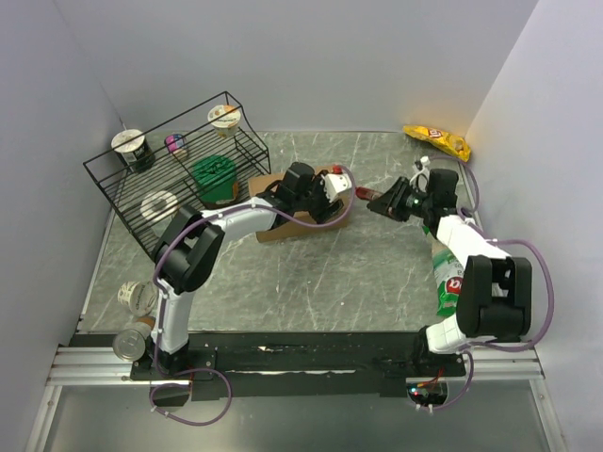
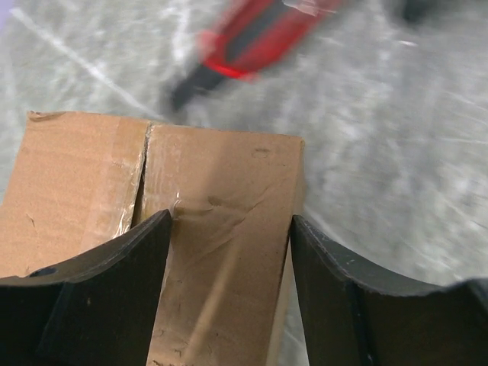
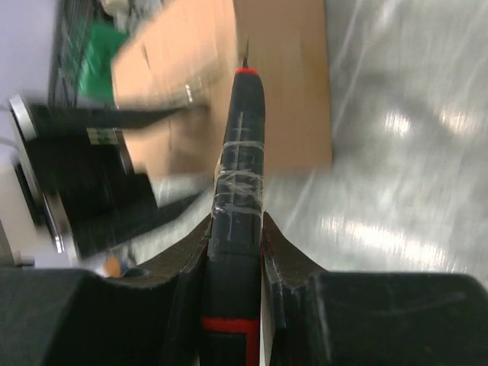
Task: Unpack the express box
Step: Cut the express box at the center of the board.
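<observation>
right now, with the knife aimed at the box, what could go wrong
1. The knife in the right claw points at the express box, where the left claw sits open over the top; a cut along the seam could strike its fingers.
2. The left claw is not clamped on the box, so the blade's push may slide it.

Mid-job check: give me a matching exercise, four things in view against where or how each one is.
Things:
1 left claw
2 right claw
3 yellow bag
4 green tub

States or places:
A in the wire rack
B shut on the cutter
C open over the express box
D far right corner of the table

Pairs: 1-C, 2-B, 3-D, 4-A
</observation>
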You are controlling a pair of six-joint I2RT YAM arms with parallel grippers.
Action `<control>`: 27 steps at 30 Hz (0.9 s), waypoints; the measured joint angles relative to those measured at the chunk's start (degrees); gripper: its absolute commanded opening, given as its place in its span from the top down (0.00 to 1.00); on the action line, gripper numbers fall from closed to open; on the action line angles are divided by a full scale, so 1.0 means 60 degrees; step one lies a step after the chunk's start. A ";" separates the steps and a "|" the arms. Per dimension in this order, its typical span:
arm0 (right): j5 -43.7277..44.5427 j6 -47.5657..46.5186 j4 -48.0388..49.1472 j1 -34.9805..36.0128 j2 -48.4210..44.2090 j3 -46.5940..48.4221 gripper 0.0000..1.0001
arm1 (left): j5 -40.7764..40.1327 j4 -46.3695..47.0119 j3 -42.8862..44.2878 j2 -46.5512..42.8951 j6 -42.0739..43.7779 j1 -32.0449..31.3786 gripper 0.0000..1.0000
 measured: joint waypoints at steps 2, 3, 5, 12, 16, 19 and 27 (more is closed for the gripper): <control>-0.0175 -0.0189 -0.0495 0.0000 -0.0295 -0.0226 1.00 | -0.0284 0.0113 0.0095 0.0091 -0.0044 0.0044 0.34; -0.0244 -0.0277 -0.0685 0.0000 -0.0419 -0.0299 1.00 | -0.0357 0.0135 0.0135 0.0124 -0.0066 0.0073 0.34; -0.0324 -0.0517 -0.1107 0.0000 -0.0659 -0.0368 1.00 | -0.0404 0.0157 0.0160 0.0164 -0.0109 0.0084 0.34; -0.1002 -0.2087 -0.3206 -0.0404 -0.1002 -0.0058 1.00 | -0.0426 0.0160 0.0171 0.0175 -0.0131 0.0080 0.33; -0.1453 -0.3129 -0.4568 -0.1009 -0.1002 0.0430 1.00 | -0.0375 0.0233 0.0157 0.0175 -0.0069 0.0091 0.32; -0.1577 -0.3650 -0.5009 -0.1293 -0.0871 0.1027 1.00 | -0.0138 0.0393 0.0004 0.0124 0.0033 0.0135 0.32; -0.1934 -0.4561 -0.5158 -0.1370 0.0965 0.3807 1.00 | 0.0783 0.0062 -0.0852 -0.0652 0.0408 0.0295 0.35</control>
